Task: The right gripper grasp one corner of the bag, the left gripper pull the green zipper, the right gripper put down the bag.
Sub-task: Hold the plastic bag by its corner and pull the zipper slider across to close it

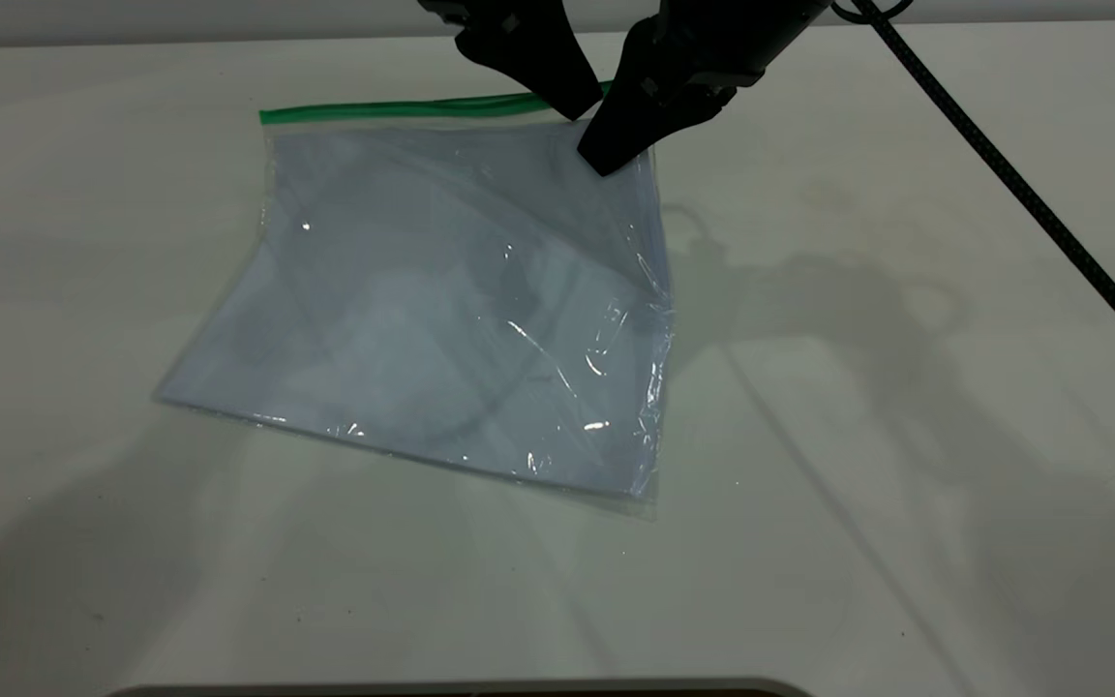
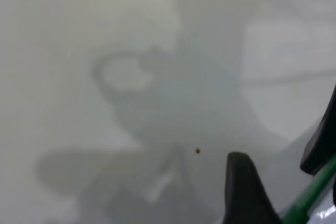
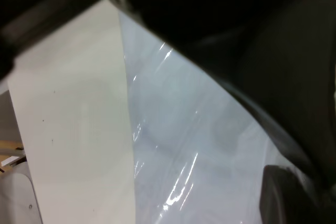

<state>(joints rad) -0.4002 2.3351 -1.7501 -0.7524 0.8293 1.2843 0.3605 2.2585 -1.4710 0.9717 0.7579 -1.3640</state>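
A transparent bag [image 1: 441, 310] lies on the white table [image 1: 906, 484], its near left corner farthest from the two grippers and its far edge lifted slightly toward them. Pale bluish sheets show through the crinkled, glossy plastic; no label, brand or writing can be read on it. Beyond, at the bag's far right corner, the right gripper [image 1: 606, 155] comes down with its pointed black jaws pressed together on that corner, pinching the plastic. A black cable [image 1: 1022, 194] runs from that arm across the table on its outer side. Just beside it, on the inner side, the left gripper [image 1: 572, 106] meets the green zipper [image 1: 393, 108], which runs along the bag's far edge away from both tips. In the left wrist view the green strip passes between that gripper's jaws; whether they clamp it cannot be told.
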